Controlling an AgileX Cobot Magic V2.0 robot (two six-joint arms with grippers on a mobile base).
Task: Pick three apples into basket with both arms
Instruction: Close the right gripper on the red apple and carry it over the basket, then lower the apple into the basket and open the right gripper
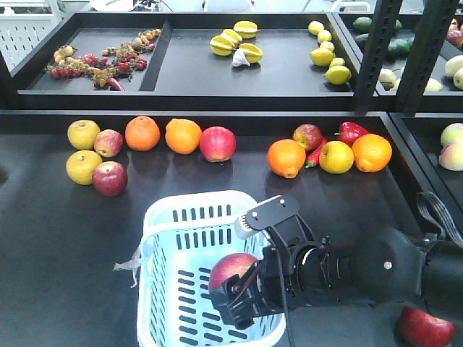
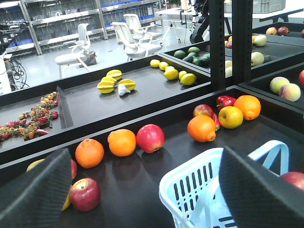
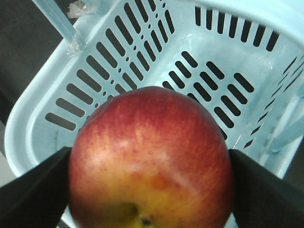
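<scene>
My right gripper [image 1: 235, 293] is shut on a dark-red apple [image 1: 231, 272] and holds it over the near right part of the pale blue basket [image 1: 168, 217]. In the right wrist view that apple [image 3: 152, 156] fills the gap between the two black fingers [image 3: 33, 194], above the basket floor [image 3: 213, 57]. My left gripper [image 2: 147, 190] is open and empty, raised high and pointing toward the back of the shelf. Another dark-red apple [image 1: 110, 178] lies on the shelf to the left, and one [image 1: 425, 327] lies under the right arm.
A row of fruit lines the back of the shelf: yellow apples [image 1: 83, 134], oranges [image 1: 142, 133], a brighter pink-red apple [image 1: 218, 143], a red pepper [image 1: 351, 132]. Black uprights [image 1: 376, 50] stand at the right. The upper tray holds starfruit [image 1: 239, 45] and lemons [image 1: 324, 54].
</scene>
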